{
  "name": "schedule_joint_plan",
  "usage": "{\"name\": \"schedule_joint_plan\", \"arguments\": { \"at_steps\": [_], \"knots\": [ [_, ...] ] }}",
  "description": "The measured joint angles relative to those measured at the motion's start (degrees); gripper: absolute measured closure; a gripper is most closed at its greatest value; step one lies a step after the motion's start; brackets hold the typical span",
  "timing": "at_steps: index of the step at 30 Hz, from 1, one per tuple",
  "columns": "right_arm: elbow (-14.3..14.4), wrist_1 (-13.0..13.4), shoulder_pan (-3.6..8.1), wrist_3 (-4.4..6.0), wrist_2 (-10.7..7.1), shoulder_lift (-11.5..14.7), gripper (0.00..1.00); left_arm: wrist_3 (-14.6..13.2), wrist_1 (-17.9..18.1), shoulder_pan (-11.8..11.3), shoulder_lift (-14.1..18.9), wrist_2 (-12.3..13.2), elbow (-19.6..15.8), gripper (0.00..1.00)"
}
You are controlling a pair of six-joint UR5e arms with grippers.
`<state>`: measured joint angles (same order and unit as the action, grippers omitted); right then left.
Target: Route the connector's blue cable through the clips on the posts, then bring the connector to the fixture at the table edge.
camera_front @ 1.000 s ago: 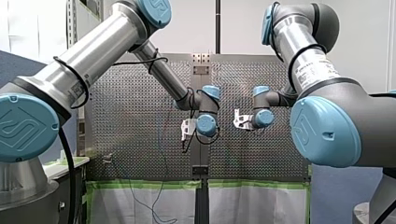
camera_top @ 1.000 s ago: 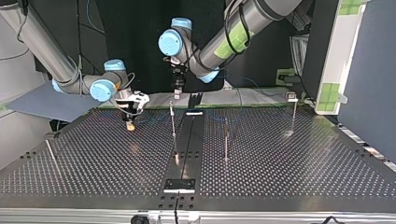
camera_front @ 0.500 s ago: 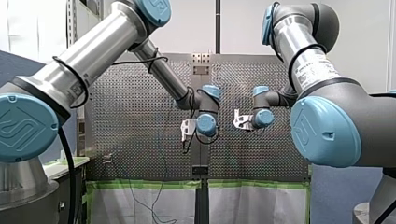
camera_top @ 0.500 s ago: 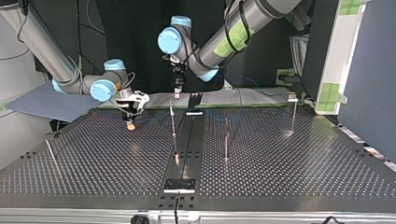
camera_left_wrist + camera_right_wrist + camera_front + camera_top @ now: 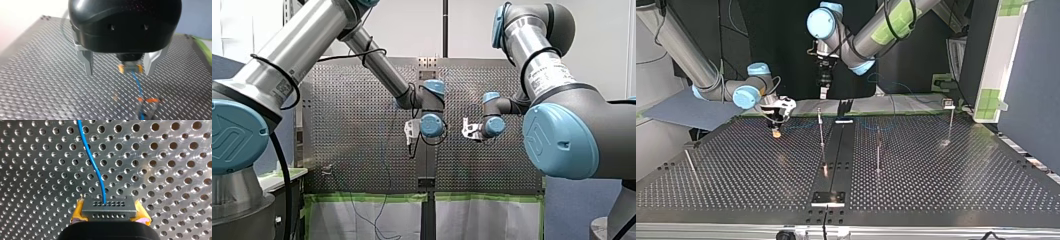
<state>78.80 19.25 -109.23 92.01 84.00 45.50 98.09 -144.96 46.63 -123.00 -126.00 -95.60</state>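
Note:
In the right wrist view the grey connector [image 5: 109, 208] sits between yellow pads [image 5: 78, 213], with my right gripper [image 5: 109, 215] shut on it. Its blue cable [image 5: 93, 162] runs ahead over the perforated table. At the top view's left, my right gripper [image 5: 776, 131] hangs just above the table near the far edge. My left gripper [image 5: 823, 93] hovers higher, above the thin post [image 5: 821, 129]. Its metal fingers [image 5: 86, 62] stand open with nothing between them. Beyond them the held connector [image 5: 128, 68] and cable [image 5: 138, 83] show.
More thin posts stand on the table [image 5: 878, 152] [image 5: 951, 122], one at the top view's left. A black fixture plate [image 5: 827, 198] sits at the near edge. In the front view, cable slack [image 5: 384, 165] hangs off the table edge.
My left arm has lifted, and its gripper is now higher above the post. My right arm and the connector have stayed in place.

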Motion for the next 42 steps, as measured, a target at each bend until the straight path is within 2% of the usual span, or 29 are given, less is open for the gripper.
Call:
{"name": "schedule_joint_plan", "arguments": {
  "at_steps": [7, 9, 16, 24, 30, 36, 39, 42],
  "knots": [
    [0.00, -0.36, 0.02, 0.22, 0.16, -0.01, 1.00, 2.63, 3.35, 0.27, 3.34, 2.09, -3.32, 0.00],
    [0.00, -0.65, 0.02, 0.32, 0.67, 0.00, 1.00, 3.19, 4.36, 0.17, 4.37, 2.40, -4.36, 0.00],
    [0.16, -1.94, 0.27, 0.32, 2.96, 0.01, 1.00, 4.21, 7.62, 0.06, 7.70, 2.92, -7.71, 0.00],
    [1.03, -3.13, 0.43, 0.01, 6.35, 0.47, 1.00, 4.43, 8.37, 0.53, 11.50, 2.62, -11.50, 0.00],
    [3.31, -2.28, 0.59, 0.26, 7.70, 2.82, 1.00, 4.64, 8.27, 0.65, 14.54, 2.67, -14.54, 0.00],
    [6.21, -1.69, 0.13, 0.62, 9.00, 5.72, 1.00, 4.68, 7.37, 0.55, 17.59, 2.83, -17.58, 0.00],
    [7.52, -1.56, -0.38, 1.16, 9.49, 7.04, 1.00, 4.66, 7.34, 0.46, 19.23, 2.87, -19.22, 0.00],
    [9.05, -1.22, -1.54, 2.15, 9.89, 8.57, 1.00, 4.69, 7.99, 0.56, 20.69, 2.76, -20.68, 0.00]
  ]
}}
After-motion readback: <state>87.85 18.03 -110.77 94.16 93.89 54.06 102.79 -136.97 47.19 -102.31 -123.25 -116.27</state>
